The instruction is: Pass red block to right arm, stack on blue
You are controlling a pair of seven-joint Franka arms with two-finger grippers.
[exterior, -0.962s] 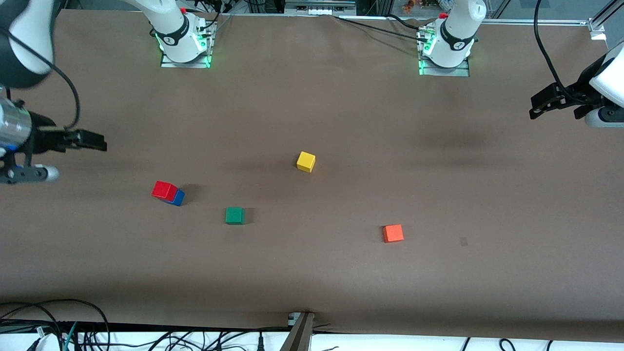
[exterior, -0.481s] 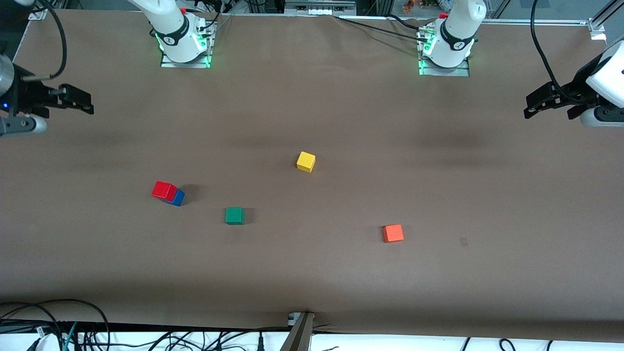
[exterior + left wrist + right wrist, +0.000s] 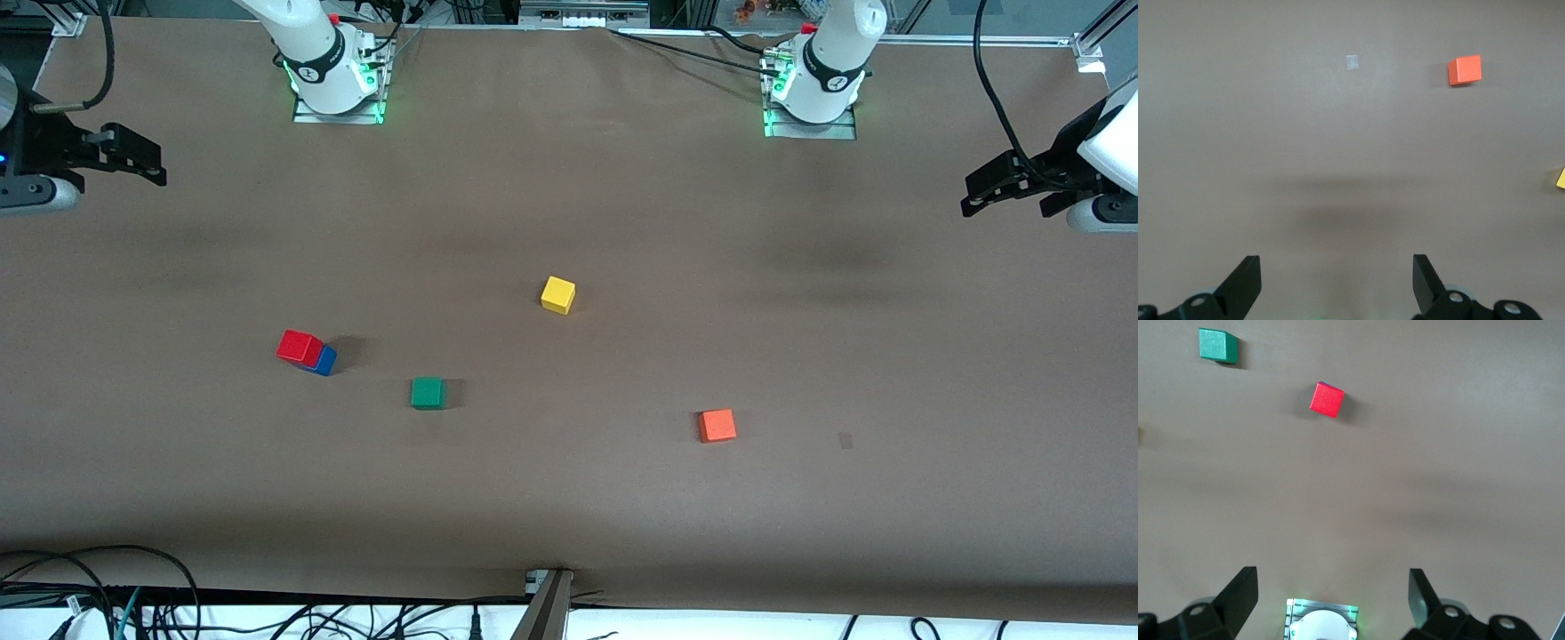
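The red block rests on the blue, slightly offset, toward the right arm's end of the table. In the right wrist view the red block covers nearly all of the blue. My right gripper hangs open and empty over the edge at the right arm's end, well apart from the stack; its fingers stand wide in its wrist view. My left gripper waits open and empty over the left arm's end of the table, fingers spread above bare brown surface.
A green cube lies beside the stack, toward the middle. A yellow cube sits mid-table, and an orange cube lies nearer the front camera toward the left arm's end. The arm bases stand along the table's back edge.
My right gripper has drawn away from the stack, toward the bases' edge of the table and outward. The left gripper has barely shifted. No cube has moved.
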